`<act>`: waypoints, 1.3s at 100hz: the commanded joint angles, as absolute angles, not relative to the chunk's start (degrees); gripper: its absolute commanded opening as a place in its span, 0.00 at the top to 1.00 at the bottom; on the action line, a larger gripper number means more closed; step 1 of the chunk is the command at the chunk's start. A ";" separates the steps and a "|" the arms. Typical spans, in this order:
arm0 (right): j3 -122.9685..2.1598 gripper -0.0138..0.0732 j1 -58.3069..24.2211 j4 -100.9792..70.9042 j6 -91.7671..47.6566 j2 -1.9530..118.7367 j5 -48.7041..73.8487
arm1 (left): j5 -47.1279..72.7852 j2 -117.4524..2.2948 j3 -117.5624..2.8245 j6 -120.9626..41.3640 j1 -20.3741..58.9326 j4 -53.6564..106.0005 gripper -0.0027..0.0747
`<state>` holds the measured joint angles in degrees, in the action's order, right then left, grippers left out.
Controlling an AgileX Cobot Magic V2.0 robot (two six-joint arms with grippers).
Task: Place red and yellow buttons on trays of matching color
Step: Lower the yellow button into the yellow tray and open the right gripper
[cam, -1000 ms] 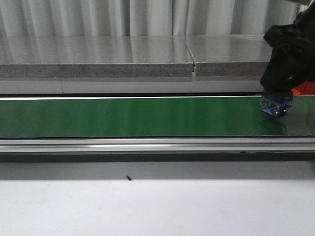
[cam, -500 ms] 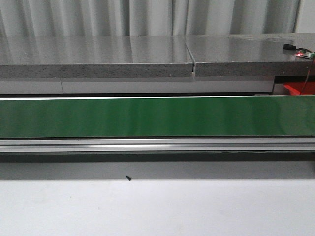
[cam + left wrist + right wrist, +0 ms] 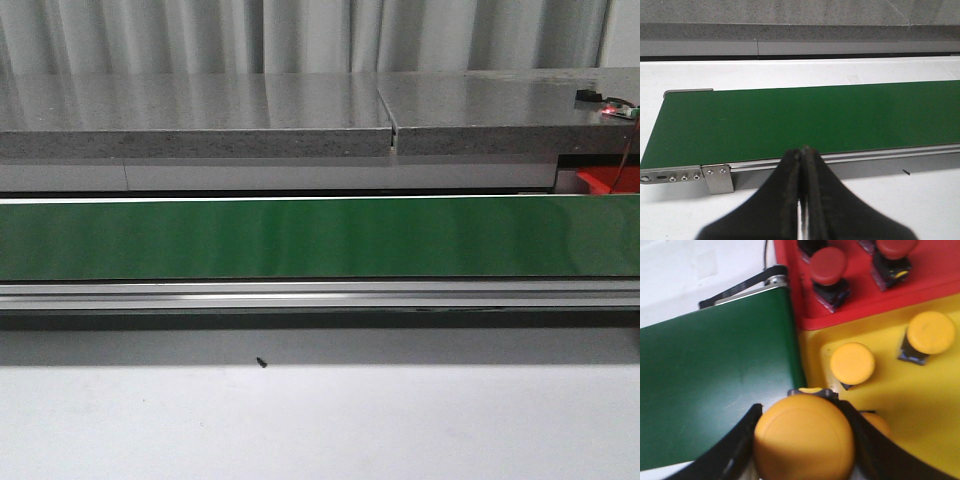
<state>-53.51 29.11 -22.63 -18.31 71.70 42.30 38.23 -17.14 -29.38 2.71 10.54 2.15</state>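
Green conveyor belt (image 3: 300, 238) across the front view, bare of buttons, with a corner of the red plastic tray (image 3: 605, 181) peeking in at 3 o'clock beyond the belt's end. Neither arm visible from that camera. Left gripper (image 3: 802, 151) over the near edge of the belt, black fingers (image 3: 790, 175) pressed together with nothing between them, a silver bracket (image 3: 717, 177) on the belt frame just beside it. Right gripper (image 3: 805, 440) pinching a large yellow round-capped button (image 3: 804, 437) between its black fingers (image 3: 737, 445), poised above the seam between the belt end and the yellow plastic tray (image 3: 935, 410). Two more yellow buttons (image 3: 852, 363) resting in the yellow tray, one near the held button and one farther off, apart from each other; part of another peeking out from behind the right-hand finger. Red mushroom-capped buttons (image 3: 828, 266) on dark bases sitting in the red tray, which adjoins the yellow tray on its far side. White tabletop (image 3: 320, 420) at 6 o'clock in the front view, a small dark speck (image 3: 261, 362) on it.
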 commanded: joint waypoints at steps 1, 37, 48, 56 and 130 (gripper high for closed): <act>-54.54 0.75 30.87 -22.21 -15.31 69.85 37.41 | 34.24 -17.71 -30.83 3.33 10.99 2.44 0.99; -52.18 0.75 35.67 -18.32 -7.44 71.45 29.15 | 34.24 -17.71 -30.83 3.33 10.99 2.44 0.99; -50.69 0.75 36.17 -18.32 -6.50 73.04 26.44 | 34.24 -17.71 -30.83 3.33 10.99 2.44 0.99; -49.80 0.75 36.17 -18.32 -6.50 74.53 24.48 | 34.24 -17.71 -30.83 3.33 10.99 2.44 0.99; -49.23 0.75 36.17 -16.97 -6.50 87.26 18.13 | 34.24 -17.71 -30.83 3.33 10.99 2.44 0.99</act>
